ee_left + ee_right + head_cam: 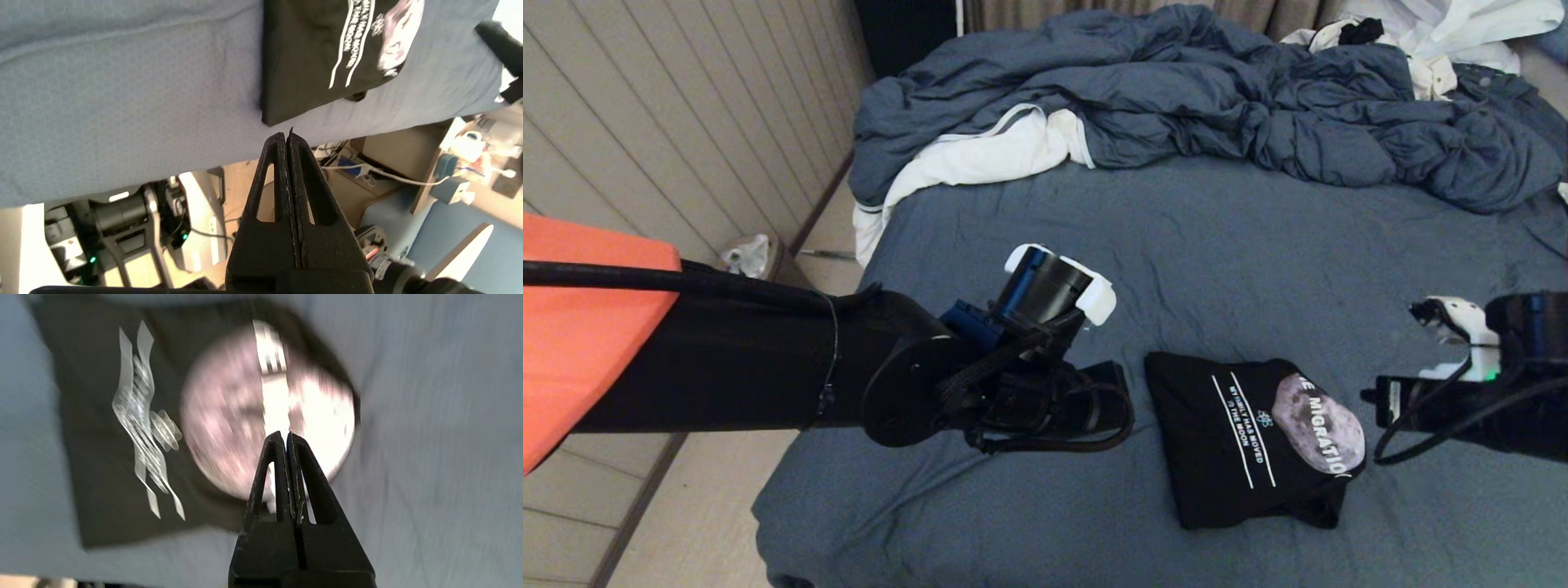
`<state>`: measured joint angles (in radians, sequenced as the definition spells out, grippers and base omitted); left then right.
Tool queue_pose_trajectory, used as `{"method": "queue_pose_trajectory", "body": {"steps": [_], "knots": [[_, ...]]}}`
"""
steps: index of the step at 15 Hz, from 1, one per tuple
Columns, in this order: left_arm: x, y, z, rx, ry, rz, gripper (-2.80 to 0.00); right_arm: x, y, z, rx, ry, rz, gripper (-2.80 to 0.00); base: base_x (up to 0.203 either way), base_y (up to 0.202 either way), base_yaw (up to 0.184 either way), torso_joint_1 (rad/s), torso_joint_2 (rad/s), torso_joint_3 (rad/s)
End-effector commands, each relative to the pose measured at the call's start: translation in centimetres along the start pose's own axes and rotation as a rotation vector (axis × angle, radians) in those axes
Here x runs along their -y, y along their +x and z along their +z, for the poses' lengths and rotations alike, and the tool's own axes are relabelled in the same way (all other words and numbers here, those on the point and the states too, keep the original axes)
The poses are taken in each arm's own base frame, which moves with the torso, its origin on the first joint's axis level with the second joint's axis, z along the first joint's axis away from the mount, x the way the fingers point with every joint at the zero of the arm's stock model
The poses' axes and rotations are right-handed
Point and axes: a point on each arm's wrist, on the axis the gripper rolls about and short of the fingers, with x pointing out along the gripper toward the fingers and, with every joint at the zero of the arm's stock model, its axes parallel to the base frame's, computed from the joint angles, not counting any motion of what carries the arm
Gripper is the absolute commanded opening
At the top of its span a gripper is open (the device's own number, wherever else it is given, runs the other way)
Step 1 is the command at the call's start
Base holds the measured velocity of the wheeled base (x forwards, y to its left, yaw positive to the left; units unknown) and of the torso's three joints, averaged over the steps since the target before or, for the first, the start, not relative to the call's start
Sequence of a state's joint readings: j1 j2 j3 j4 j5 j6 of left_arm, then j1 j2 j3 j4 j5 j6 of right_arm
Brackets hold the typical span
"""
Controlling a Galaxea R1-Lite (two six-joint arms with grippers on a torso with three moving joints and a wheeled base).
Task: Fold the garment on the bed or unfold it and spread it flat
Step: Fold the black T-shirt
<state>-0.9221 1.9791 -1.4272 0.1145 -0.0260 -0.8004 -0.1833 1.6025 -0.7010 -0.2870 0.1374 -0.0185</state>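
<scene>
The black T-shirt [1250,441] lies folded into a compact rectangle on the bed [1241,245], on the slate-blue sheet near the bed's near edge. Its printed face is up: a grey moon graphic [1316,423] sits toward the shirt's right side, with 2 white lines and small white text just left of it. A bit of fabric bulges out at the shirt's near right corner.

The left gripper [287,136] hangs just off the shirt's left edge, near its near left corner, apart from the cloth; its 2 black fingers [274,171] are pressed together with nothing between them. In the head view the left arm reaches in from the shirt's left.

The right gripper [285,435] is above the shirt's moon graphic [229,416], fingers closed against each other and empty. From the head view the right arm stands just beside the shirt's right edge.

Well beyond the shirt, at the far end of the bed, a rumpled blue-grey duvet [1217,106] is heaped, with a white cloth with a grey stripe [980,159] tucked under its left part.
</scene>
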Motion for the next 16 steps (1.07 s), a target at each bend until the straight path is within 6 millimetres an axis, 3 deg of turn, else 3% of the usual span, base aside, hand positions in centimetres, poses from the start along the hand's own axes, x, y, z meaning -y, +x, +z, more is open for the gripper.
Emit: {"method": "queue_pose_trajectory", "body": {"steps": [1, 6, 10, 16], "knots": [[-0.1, 0.3, -0.1, -0.005, -0.005, 0.007, -2.80, -0.5, 2.4, 2.1, -0.004, 0.011, 0.026, -2.80, 0.000, 0.000, 0.000, 0.000, 0.00, 0.000], [-0.4, 0.3, -0.3, -0.014, -0.009, 0.016, -2.80, -2.0, 8.5, 0.5, -0.150, 0.026, 0.071, -2.80, 0.000, 0.000, 0.000, 0.000, 0.00, 0.000], [-0.4, 0.3, -0.3, -0.015, -0.009, 0.018, -2.80, -1.8, 12.7, 0.3, -0.167, 0.039, 0.065, -2.80, 0.000, 0.000, 0.000, 0.000, 0.00, 0.000], [-0.7, 0.2, -0.6, -0.024, -0.011, 0.028, -2.80, -1.6, 13.6, -0.8, -0.204, 0.045, 0.056, -2.80, 0.000, 0.000, 0.000, 0.000, 0.00, 0.000]]}}
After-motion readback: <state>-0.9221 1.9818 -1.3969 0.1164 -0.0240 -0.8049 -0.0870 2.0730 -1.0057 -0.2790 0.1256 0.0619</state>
